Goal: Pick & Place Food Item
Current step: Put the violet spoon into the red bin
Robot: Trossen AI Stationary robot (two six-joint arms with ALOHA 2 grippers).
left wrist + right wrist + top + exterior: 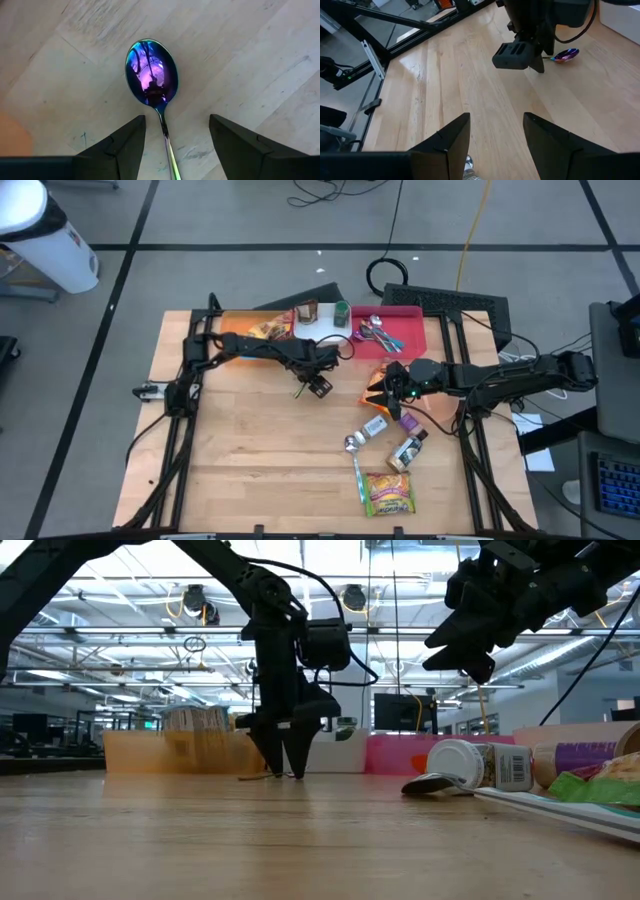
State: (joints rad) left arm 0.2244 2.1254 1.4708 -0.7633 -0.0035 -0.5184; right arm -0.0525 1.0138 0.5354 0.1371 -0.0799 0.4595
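An iridescent purple spoon (151,70) lies flat on the wooden table, and it also shows in the high view (299,389) and the right wrist view (565,55). My left gripper (177,125) is open and points down at the table's middle (290,770). Its fingers stand on either side of the spoon's handle (165,132) without touching it. My right gripper (378,393) is open and empty. It hangs well above the table (465,655), to the right of the left gripper.
A pink tray (405,332) with several spoons and an orange tray (250,325) stand at the far edge, with jars (307,311) between them. A silver spoon (352,446), three small bottles (375,426) (408,450) and a snack bag (388,493) lie near right.
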